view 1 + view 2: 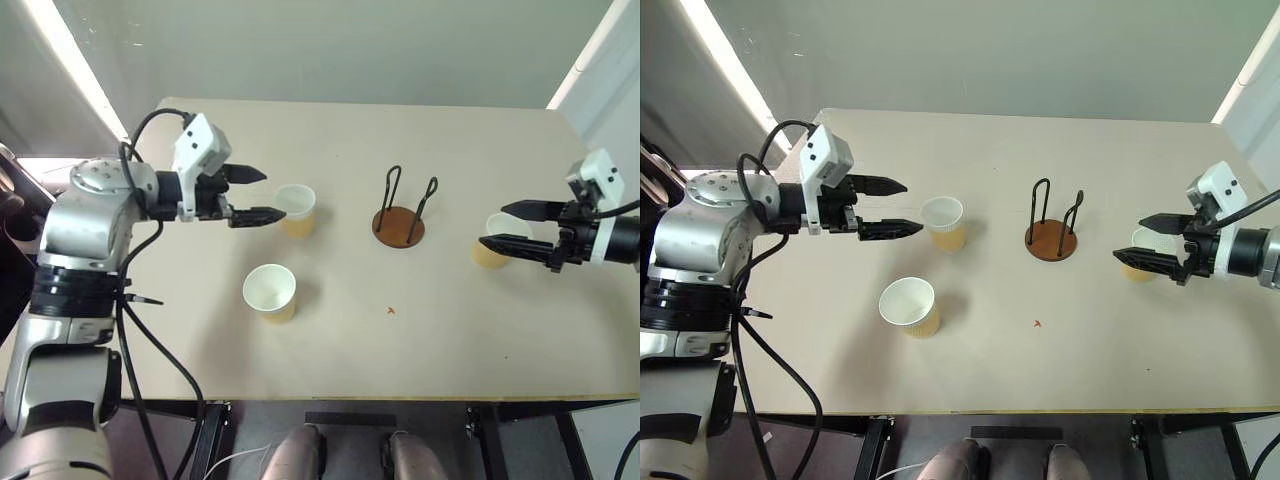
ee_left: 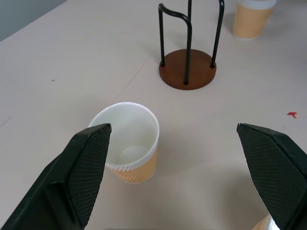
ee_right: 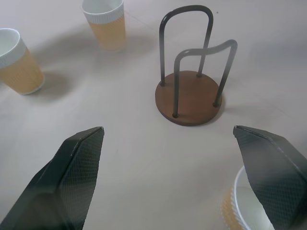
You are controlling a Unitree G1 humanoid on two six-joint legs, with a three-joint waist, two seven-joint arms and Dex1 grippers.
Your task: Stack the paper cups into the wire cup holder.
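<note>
Three tan paper cups stand upright on the beige table. One paper cup stands just right of my left gripper, which hovers open above the table with nothing between its fingers; the left wrist view shows this cup ahead of one finger. A second cup stands nearer the front edge. The third cup sits under my open right gripper, close to one finger. The wire cup holder, a brown disc with two black loops, stands empty between the grippers.
A small red speck lies on the table in front of the holder. The table's front edge runs along the bottom, and a pale wall rises behind its far edge.
</note>
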